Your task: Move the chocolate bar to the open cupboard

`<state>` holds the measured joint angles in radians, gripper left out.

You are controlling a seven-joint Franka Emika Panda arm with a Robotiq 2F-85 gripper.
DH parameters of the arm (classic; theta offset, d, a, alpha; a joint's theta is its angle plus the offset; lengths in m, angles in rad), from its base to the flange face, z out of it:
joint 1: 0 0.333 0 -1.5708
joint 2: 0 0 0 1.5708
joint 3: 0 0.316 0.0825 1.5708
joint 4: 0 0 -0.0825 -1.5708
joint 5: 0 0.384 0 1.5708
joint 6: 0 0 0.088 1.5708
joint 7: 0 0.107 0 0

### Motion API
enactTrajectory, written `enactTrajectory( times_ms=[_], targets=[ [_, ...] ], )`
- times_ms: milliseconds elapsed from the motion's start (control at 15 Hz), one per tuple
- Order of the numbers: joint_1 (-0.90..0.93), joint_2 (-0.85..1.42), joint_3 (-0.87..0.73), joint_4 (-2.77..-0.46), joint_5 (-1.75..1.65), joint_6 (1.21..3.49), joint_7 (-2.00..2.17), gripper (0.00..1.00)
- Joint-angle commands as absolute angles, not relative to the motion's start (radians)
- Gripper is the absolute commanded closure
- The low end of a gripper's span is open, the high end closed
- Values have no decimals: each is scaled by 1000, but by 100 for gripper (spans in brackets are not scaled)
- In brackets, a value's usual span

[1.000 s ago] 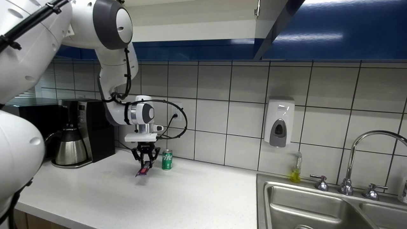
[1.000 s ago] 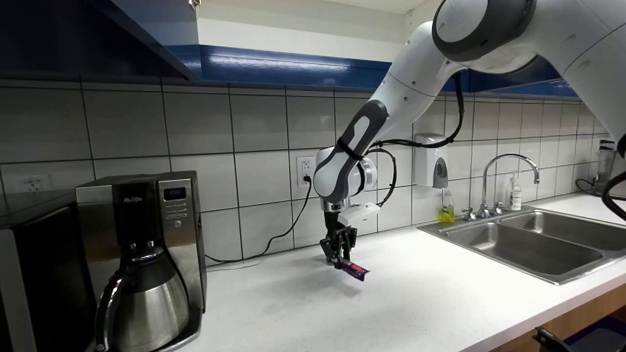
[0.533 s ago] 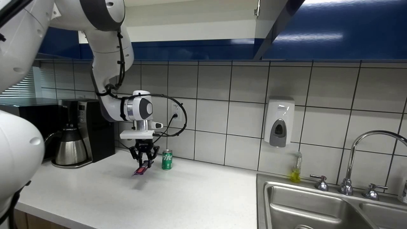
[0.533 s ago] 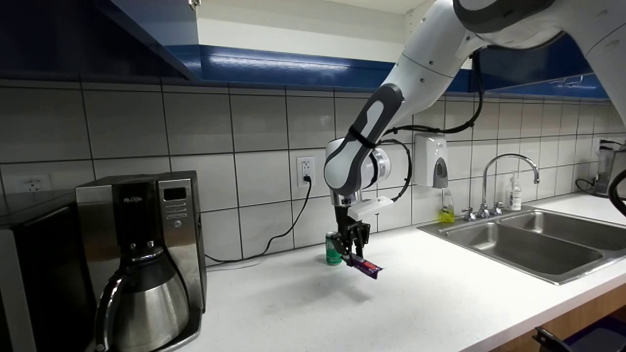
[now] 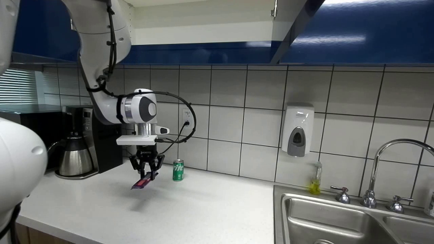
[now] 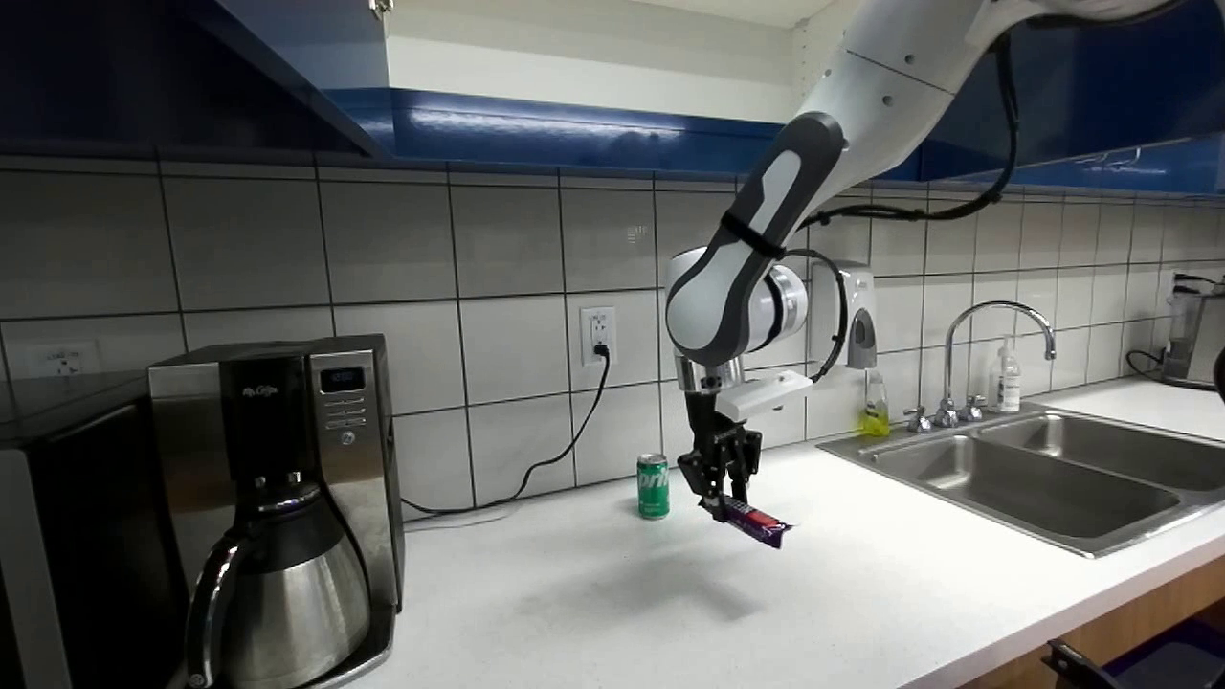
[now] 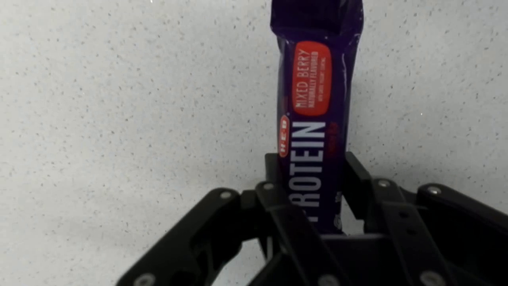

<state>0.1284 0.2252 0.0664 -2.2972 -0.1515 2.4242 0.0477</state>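
Observation:
The protein bar, in a dark purple wrapper with a red label, shows in both exterior views [image 5: 139, 184] [image 6: 763, 524] and large in the wrist view [image 7: 313, 79]. My gripper [image 5: 148, 175] points down and is shut on it near one end, one finger on each long side. It also shows in an exterior view [image 6: 727, 501] and in the wrist view [image 7: 311, 171]. The bar hangs above the white counter, its shadow apart from it; its gripped end is partly hidden. The open cupboard [image 5: 203, 32] [image 6: 574, 72], white inside with blue trim, is high above the gripper.
A green can [image 5: 178, 170] [image 6: 653, 486] stands by the tiled wall beside the gripper. A coffee maker [image 5: 106, 139] [image 6: 354, 450] stands at one end, a sink [image 5: 283, 217] at the other. A soap dispenser [image 5: 298, 128] hangs on the wall. A cupboard door [image 5: 288, 25] stands open.
The gripper, still holding the bar, has moved away from the green can, leftward in an exterior view and rightward in another. The arm's upper links have risen. The can is now fully visible.

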Motion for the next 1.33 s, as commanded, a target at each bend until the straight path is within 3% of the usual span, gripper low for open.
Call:
enactTrajectory(
  times_ms=[0,667,1267],
  targets=[
    [126,64,74,-2446,-135,2423,76,84],
    [128,-250,97,-2713,-72,2383,68,84],
    [145,-494,130,-2698,-60,2161,68,84]
  ],
)
